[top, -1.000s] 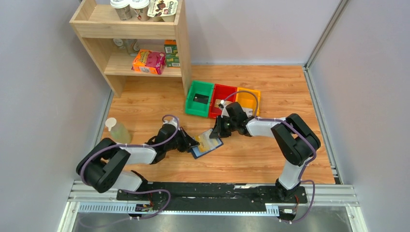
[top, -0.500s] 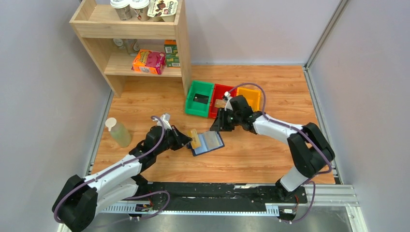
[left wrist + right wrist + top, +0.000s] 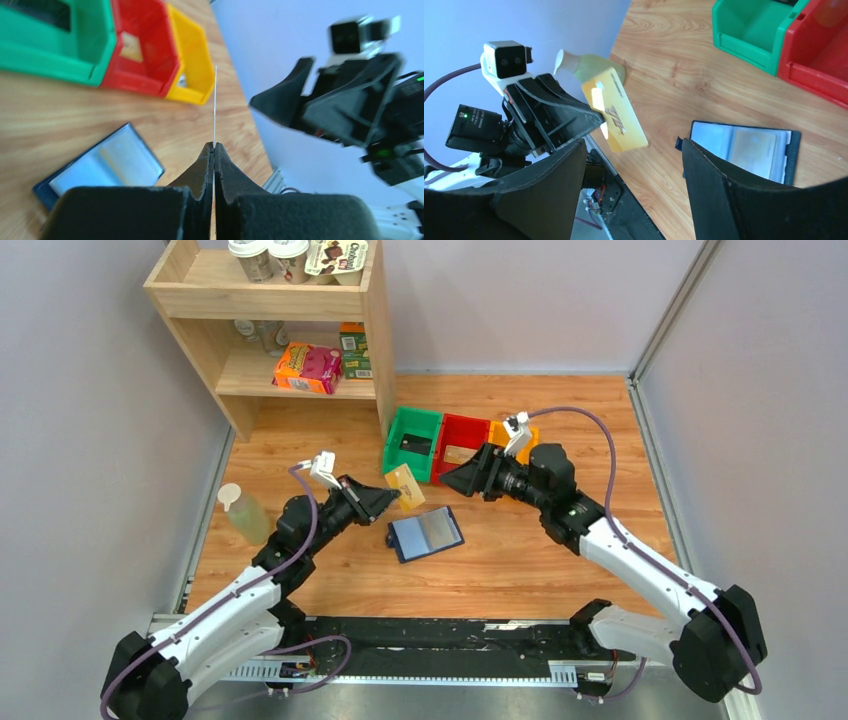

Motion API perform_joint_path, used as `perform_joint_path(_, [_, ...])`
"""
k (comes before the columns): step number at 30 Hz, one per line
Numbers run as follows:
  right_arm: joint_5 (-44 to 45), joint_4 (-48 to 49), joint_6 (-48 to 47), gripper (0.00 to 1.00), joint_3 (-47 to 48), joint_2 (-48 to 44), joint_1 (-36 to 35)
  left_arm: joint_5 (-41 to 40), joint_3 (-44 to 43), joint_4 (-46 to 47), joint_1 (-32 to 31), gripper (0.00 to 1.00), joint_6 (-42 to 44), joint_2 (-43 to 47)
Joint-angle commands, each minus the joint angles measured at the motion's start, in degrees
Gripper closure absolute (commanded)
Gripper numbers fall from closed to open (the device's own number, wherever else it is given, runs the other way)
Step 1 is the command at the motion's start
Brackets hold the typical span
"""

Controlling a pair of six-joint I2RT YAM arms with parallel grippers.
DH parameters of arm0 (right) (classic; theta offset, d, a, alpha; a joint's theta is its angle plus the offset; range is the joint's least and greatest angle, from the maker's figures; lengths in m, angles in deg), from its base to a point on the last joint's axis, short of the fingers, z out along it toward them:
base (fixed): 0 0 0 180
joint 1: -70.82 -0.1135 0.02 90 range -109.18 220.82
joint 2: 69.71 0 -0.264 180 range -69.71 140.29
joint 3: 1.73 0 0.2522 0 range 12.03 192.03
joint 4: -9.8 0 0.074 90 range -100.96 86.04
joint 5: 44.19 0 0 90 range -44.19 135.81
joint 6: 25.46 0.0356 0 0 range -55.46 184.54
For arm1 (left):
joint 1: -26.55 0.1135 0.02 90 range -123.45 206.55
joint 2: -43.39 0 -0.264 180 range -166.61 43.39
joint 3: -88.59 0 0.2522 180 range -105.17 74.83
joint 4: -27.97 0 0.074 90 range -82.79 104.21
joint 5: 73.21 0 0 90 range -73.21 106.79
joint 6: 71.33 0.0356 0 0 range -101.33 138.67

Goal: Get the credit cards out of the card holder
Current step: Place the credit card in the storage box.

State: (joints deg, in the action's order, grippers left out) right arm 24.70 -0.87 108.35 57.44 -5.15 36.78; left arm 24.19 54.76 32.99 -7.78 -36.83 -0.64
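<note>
Currently mid-extraction: left end effector (image 3: 393, 499) pinching gold credit card (image 3: 404, 487) above worktop (image 3: 580, 430), clear of open card holder (image 3: 425, 533) lying flat. Right end effector (image 3: 450, 480) spread wide, empty. Next, probably: pass card to right end effector.

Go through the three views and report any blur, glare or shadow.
Top external: sharp, evenly lit, no harsh shadows. Left wrist: gold card seen edge-on, a thin bright line; card holder and red bin blurred. Right wrist: white glare patch on the card's face; the near jaws dark and out of focus.
</note>
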Motion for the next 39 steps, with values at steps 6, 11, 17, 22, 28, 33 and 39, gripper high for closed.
perform_joint_path(6, [3.43, 17.02, 9.71, 0.34, -6.56, -4.61, -5.32, 0.86, -5.32, 16.71, 0.22, 1.0, -7.42, -3.6])
perform_joint_path(11, [5.81, 20.98, 9.45, 0.39, -5.86, -2.16, -9.11, 0.77, -6.64, 21.02, -0.48, 1.0, -10.14, -5.8])
perform_joint_path(17, [7.13, 25.29, 10.5, 0.44, -5.07, 0.3, -9.73, -0.01, -6.47, 23.22, -1.18, 1.0, -11.99, -5.72])
perform_joint_path(22, [7.13, 28.28, 10.33, 0.5, -3.84, 1.98, -9.73, -0.19, -5.77, 24.81, -1.27, 1.0, -13.66, -5.45])
perform_joint_path(28, [5.9, 30.05, 8.32, 0.62, -1.91, 3.03, -9.73, -0.1, -5.59, 25.34, -1.36, 1.0, -14.37, -5.8])
perform_joint_path(33, [5.19, 27.68, 5.33, 0.94, -0.76, 2.51, -9.64, -0.36, -4.98, 25.6, -1.36, 1.0, -14.19, -6.15])
perform_joint_path(39, [3.97, 12.41, -2.49, 1.0, 4.06, 1.28, -6.57, -3.35, -3.92, 17.98, -0.57, 0.79, -5.95, -3.0])
